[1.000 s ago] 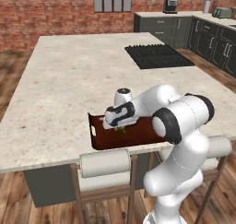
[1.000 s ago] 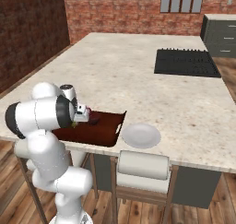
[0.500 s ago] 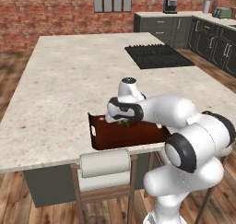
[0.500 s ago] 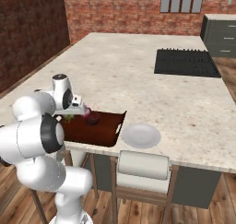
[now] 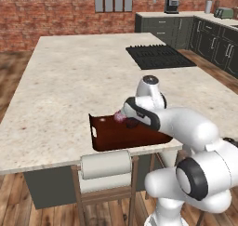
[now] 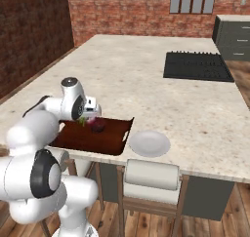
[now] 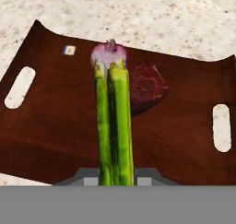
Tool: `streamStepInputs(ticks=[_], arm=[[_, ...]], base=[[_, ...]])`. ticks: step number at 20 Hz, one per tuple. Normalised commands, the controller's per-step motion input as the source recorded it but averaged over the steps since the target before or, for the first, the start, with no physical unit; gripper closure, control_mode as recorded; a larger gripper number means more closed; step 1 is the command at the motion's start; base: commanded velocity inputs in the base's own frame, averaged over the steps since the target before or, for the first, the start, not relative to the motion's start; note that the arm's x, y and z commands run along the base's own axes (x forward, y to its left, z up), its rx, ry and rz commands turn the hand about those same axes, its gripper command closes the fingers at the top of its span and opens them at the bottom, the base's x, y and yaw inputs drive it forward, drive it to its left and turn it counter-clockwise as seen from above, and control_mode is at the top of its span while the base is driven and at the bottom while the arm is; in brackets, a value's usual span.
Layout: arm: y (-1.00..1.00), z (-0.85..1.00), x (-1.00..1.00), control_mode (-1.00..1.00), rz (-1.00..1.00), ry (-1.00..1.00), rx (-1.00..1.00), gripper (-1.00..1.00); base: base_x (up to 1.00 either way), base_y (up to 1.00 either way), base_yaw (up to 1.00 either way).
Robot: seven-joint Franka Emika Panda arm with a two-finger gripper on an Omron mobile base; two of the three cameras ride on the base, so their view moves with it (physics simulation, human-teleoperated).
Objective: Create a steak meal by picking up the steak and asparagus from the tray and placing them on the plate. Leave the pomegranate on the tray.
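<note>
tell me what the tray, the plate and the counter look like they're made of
Tray: looks like polished dark reddish-brown wood or lacquer, judging by its glossy sheen and cut-out handles. Plate: plain pale grey, smooth and matte, possibly ceramic; the look leaves it open. Counter: speckled beige stone, likely granite or marble, with a fine mottled pattern.

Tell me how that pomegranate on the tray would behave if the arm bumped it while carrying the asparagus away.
The pomegranate looks round, so a nudge would likely send it rolling. The tray has raised handle ends but flat, open long sides, which probably wouldn't stop it. It sits close beside the steak, which might block a roll that way. The asparagus stands straight out from the jaws, so it looks stiff.
</note>
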Motion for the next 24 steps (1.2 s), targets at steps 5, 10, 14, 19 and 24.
streamStepInputs(ticks=[5, 10, 14, 19, 24], arm=[[-0.91, 0.21, 0.0, -1.0, 0.0, -0.13, 0.0, 1.0], [-1.0, 0.0, 0.0, -1.0, -0.01, 0.0, 0.0, 1.0], [-1.0, 0.0, 0.0, -1.0, -0.01, 0.04, 0.0, 1.0], [-1.0, 0.0, 0.0, -1.0, 0.0, 0.09, 0.0, 1.0], [-0.9, -0.01, 0.0, -1.0, 0.0, 0.11, 0.0, 1.0]], base=[[0.0, 0.0, 0.0], [0.0, 0.0, 0.0], [0.0, 0.0, 0.0], [0.0, 0.0, 0.0], [0.0, 0.0, 0.0]])
